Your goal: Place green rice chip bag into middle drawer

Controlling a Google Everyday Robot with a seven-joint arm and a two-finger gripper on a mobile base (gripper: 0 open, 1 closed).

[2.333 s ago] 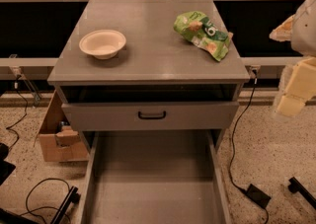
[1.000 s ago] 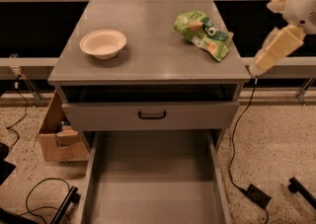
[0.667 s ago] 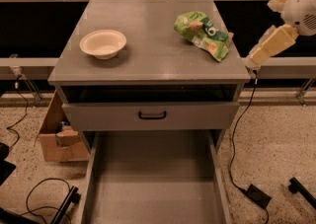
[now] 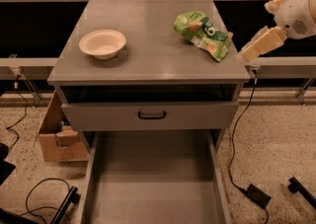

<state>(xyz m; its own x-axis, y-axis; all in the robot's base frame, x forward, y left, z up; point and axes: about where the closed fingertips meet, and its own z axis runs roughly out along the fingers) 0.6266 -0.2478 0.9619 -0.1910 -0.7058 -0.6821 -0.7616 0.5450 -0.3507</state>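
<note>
The green rice chip bag [image 4: 203,33] lies crinkled on the right rear part of the grey cabinet top [image 4: 148,55]. My gripper [image 4: 256,30] hangs just off the cabinet's right edge, level with the bag and a little to its right, not touching it. Its cream fingers [image 4: 259,44] are spread apart and hold nothing. The middle drawer [image 4: 153,183] is pulled out wide at the bottom of the view, its flat grey floor bare.
A cream round bowl [image 4: 102,43] sits on the left of the cabinet top. A shut drawer front with a black handle [image 4: 152,115] is above the open drawer. A cardboard box [image 4: 59,136] stands at the left; cables and a power adapter [image 4: 257,196] lie on the floor.
My gripper has moved left toward the cabinet's right edge, closer to the bag. The bag, bowl and drawer have not moved.
</note>
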